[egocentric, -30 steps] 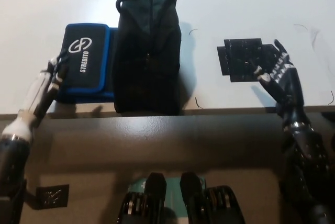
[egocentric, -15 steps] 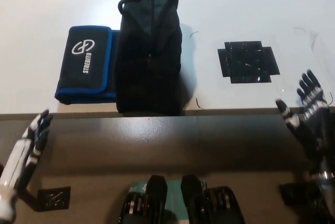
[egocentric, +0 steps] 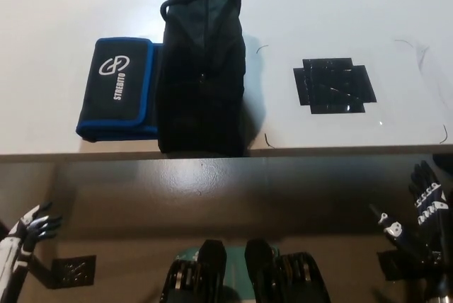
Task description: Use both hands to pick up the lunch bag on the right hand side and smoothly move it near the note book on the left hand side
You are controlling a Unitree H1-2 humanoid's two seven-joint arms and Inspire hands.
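A dark lunch bag (egocentric: 202, 62) stands upright on the white table (egocentric: 340, 20), its black strap looped at the top. Its left side touches a black notebook with a blue border (egocentric: 119, 98) marked with white lettering. My white left hand (egocentric: 25, 236) hangs below the table's front edge at the lower left, open and holding nothing. At the lower right, below the table edge, is my black right hand (egocentric: 417, 214), also open with fingers spread. Both hands are well apart from the bag.
A patch of black tape (egocentric: 334, 85) lies on the table to the right of the bag. The table's front edge (egocentric: 283, 151) runs across the middle of the picture, with a brown floor below. A small black marker (egocentric: 72, 269) lies on the floor.
Both hands have dropped from the table surface to below its front edge and drawn outward. The bag and notebook have stayed where they were.
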